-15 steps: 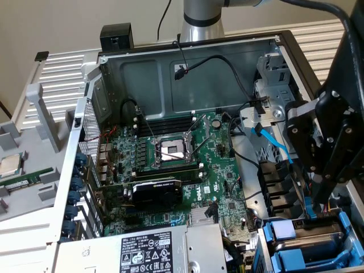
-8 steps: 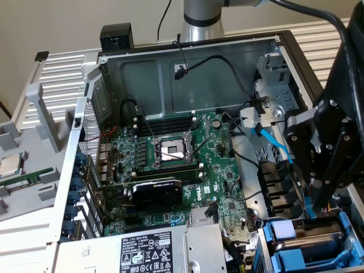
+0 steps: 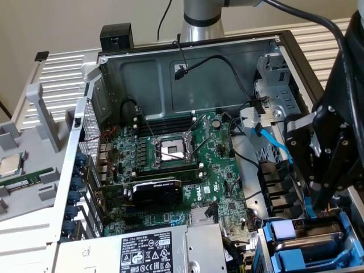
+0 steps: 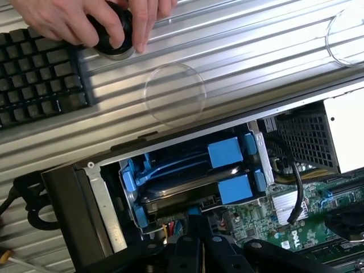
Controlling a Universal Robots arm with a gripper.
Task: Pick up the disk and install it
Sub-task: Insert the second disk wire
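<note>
Gripper (image 3: 324, 170): black assembly at the exterior view's right, hanging directly above the drive bay at the case's near right corner. Its fingertips cannot be made out in either view, so whether it is open or closed, or has hold of anything, cannot be told.

Disk (image 4: 182, 196): sits in the drive bay (image 4: 253, 145) just below the gripper, clipped in its blue carrier frame (image 4: 233, 187). In the wrist view only a dark edge of the drive shows between blue tabs; its label face is hidden. In the exterior view the bay is cut off by the picture edge and partly covered by the gripper; blue plastic and a pale blue tab are visible. The long axis appears to run along the bay, parallel to the case's side wall; which end faces where cannot be told.

Further in: power supply (image 3: 153, 250) at the near edge, motherboard (image 3: 170, 159) with open CPU socket (image 3: 170, 151), graphics card (image 3: 156, 193).

Outside the case: a keyboard (image 4: 40, 79) and a person's hand (image 4: 85, 20) gripping a dark round object (image 4: 116, 40) on the ribbed surface (image 4: 244, 51).
</note>
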